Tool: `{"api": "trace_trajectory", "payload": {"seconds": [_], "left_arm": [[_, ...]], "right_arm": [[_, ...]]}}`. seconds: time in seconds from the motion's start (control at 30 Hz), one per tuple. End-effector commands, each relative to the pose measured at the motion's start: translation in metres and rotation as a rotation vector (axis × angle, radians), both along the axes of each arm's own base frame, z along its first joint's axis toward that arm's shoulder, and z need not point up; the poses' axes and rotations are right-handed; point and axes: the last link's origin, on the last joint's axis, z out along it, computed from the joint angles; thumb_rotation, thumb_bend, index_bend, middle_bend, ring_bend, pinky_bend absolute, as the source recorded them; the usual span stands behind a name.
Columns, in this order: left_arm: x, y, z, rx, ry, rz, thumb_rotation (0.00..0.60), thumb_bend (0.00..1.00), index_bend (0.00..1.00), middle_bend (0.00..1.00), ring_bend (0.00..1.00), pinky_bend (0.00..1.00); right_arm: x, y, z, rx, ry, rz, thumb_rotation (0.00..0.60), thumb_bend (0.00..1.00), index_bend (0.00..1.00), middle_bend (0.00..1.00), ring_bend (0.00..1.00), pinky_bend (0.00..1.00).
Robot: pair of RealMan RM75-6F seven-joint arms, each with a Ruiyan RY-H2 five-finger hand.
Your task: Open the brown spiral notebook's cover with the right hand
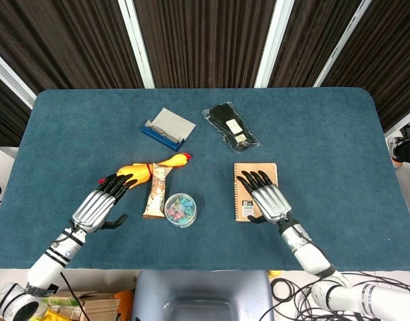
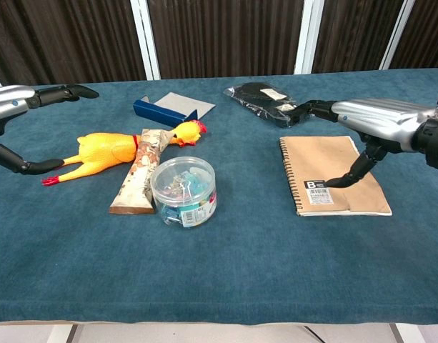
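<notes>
The brown spiral notebook (image 1: 247,179) (image 2: 333,171) lies flat and closed on the blue table, its spiral along the left edge and a white label near its front. My right hand (image 1: 266,196) (image 2: 376,118) hovers over the notebook's right half with its fingers stretched out, holding nothing; the thumb points down toward the cover near the label. My left hand (image 1: 104,202) (image 2: 18,100) floats open at the table's left side, just left of the rubber chicken, and holds nothing.
A yellow rubber chicken (image 1: 151,168) (image 2: 111,152), a snack bar wrapper (image 1: 156,191) (image 2: 140,179) and a clear tub of clips (image 1: 181,209) (image 2: 183,190) sit left of the notebook. A blue box (image 1: 167,128) (image 2: 172,107) and black packet (image 1: 231,125) (image 2: 265,96) lie farther back.
</notes>
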Motion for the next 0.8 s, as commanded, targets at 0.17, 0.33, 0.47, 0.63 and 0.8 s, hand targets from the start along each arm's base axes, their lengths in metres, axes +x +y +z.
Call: {"api": "trace_trajectory", "payload": {"seconds": [0.17,0.33,0.47,0.63,0.8], "left_arm": [[-0.011,-0.032,0.022,0.043,0.045,-0.039,0.600,0.33,0.00,0.00,0.00,0.02],[-0.047,-0.085,0.053,0.139,0.115,-0.040,0.600,0.33,0.00,0.00,0.00,0.02],[-0.081,-0.121,0.065,0.200,0.127,0.015,0.600,0.33,0.00,0.00,0.00,0.02],[-0.106,-0.134,0.060,0.196,0.086,0.065,0.600,0.33,0.00,0.00,0.00,0.02],[-0.112,-0.130,0.054,0.214,0.109,0.055,0.600,0.33,0.00,0.00,0.00,0.02]], "right_arm": [[-0.011,0.011,0.018,-0.038,0.024,0.026,0.600,0.11,0.00,0.00,0.00,0.00],[-0.039,0.032,0.045,-0.068,0.052,0.037,0.600,0.11,0.00,0.00,0.00,0.00],[-0.074,0.051,0.060,-0.085,0.090,0.028,0.600,0.11,0.00,0.00,0.00,0.00],[-0.109,0.058,0.055,-0.082,0.093,-0.007,0.600,0.11,0.01,0.00,0.00,0.00],[-0.117,0.048,0.034,-0.062,0.068,-0.012,0.600,0.11,0.10,0.00,0.00,0.00]]}}
